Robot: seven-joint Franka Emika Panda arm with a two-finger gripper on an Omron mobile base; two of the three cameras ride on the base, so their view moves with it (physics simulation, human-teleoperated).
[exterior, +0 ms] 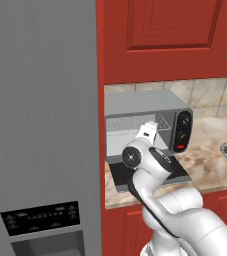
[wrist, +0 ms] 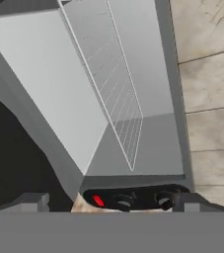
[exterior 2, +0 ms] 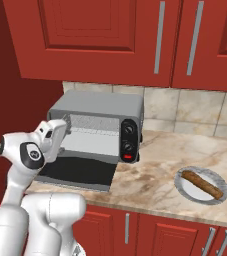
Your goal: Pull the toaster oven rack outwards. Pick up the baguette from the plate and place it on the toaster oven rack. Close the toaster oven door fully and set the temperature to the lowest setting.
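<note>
Left base view: the gripper [exterior: 148, 131] hangs at the toaster oven [exterior: 147, 122] mouth, door [exterior: 150, 176] down.

Right base view: the baguette [exterior 2: 202, 184] lies on its plate [exterior 2: 220, 180].

Hand view: jaws released, empty; the rack [wrist: 108, 79] sits inside. Step one: grasp its front edge and pull.

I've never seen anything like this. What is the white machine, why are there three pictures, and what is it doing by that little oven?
The white machine is a robot arm with a two-finger gripper, standing in a computer-drawn kitchen. Two pictures come from cameras on its base, behind the arm to its left and right. The third comes from a camera on the hand, so it looks rolled sideways.

On the counter sits the toaster oven, its dark glass toaster oven door folded down flat. The gripper is open, holds nothing, and points into the cavity at the toaster oven rack, which sits inside. Off to the right, the baguette lies on the plate. A tall grey fridge stands left of the oven.
</note>
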